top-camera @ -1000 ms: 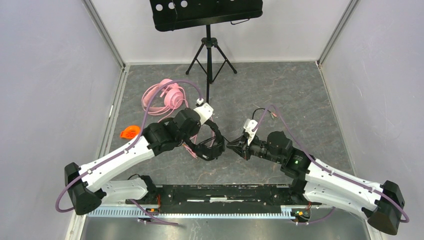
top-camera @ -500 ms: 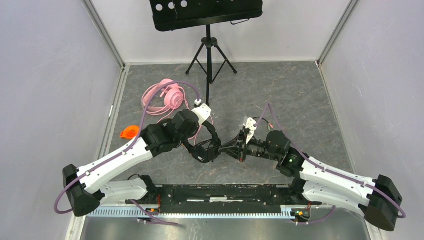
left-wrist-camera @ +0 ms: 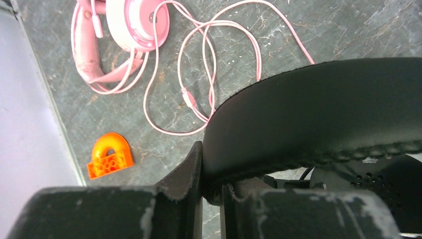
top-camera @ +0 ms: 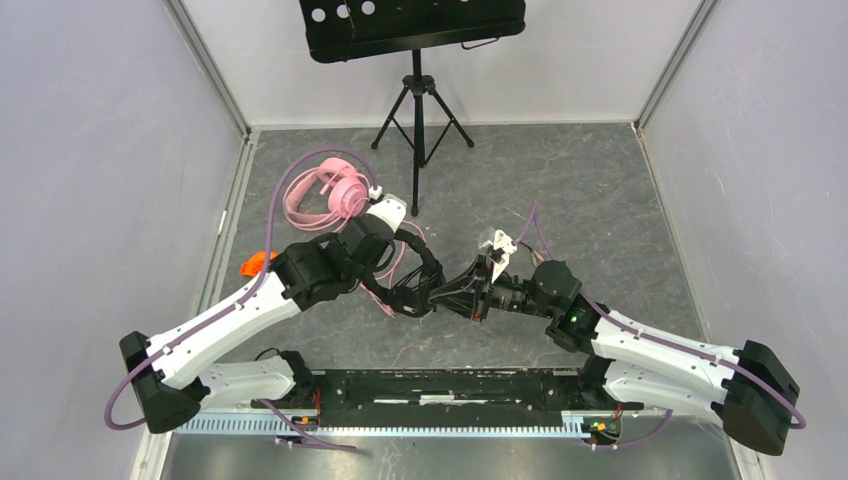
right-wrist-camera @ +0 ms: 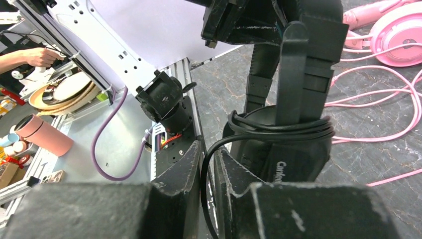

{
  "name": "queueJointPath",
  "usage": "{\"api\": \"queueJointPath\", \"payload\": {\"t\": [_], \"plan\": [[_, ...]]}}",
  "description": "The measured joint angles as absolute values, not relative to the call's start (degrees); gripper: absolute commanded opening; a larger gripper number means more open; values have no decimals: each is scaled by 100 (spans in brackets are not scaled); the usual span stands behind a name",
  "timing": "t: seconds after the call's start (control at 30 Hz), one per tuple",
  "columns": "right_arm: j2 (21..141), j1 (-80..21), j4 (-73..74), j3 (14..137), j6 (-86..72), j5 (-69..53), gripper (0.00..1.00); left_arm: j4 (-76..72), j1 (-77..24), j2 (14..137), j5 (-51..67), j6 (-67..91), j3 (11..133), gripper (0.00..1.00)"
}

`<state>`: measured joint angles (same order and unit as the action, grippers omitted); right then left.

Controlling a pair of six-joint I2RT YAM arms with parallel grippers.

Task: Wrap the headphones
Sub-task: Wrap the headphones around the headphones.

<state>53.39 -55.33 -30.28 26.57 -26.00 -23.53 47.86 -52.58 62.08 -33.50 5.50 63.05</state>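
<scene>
Coiled cable [right-wrist-camera: 278,130] on black headphones [right-wrist-camera: 298,162] (right wrist)

Black headphones [left-wrist-camera: 308,114]: matt padded band, seemingly stitched leatherette. Pink headphones [left-wrist-camera: 137,22]: smooth, glossy plastic. Thin black cable [right-wrist-camera: 278,130]: smooth, faintly shiny. Left gripper [left-wrist-camera: 211,172]: matt black, scuffed pale at edges. Worktop [left-wrist-camera: 348,30]: mottled grey, stone-look, matt.

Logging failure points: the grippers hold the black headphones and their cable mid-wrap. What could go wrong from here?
The thin black cable is only pinched in the right gripper; if it slips, the turns around the black headphones may loosen. The pink cable lies close beside and could snag. The left gripper clamps only the headband, which might twist.
</scene>
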Motion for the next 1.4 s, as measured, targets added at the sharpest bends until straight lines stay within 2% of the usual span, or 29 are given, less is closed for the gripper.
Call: {"api": "queueJointPath", "payload": {"t": [0.8, 1.07, 1.4], "plan": [[5548, -5551, -3420, 2639, -2611, -1999, 20, 4904, -5247, 5905, -3024, 3000, 6320, 2], [5546, -5706, -3417, 2646, -2519, -1791, 10, 4626, -5247, 5795, -2943, 3417, 6097, 2], [5664, -5999, -3199, 3074, -2261, -1466, 8, 4510, -5247, 5795, -2943, 3726, 5979, 2]]}}
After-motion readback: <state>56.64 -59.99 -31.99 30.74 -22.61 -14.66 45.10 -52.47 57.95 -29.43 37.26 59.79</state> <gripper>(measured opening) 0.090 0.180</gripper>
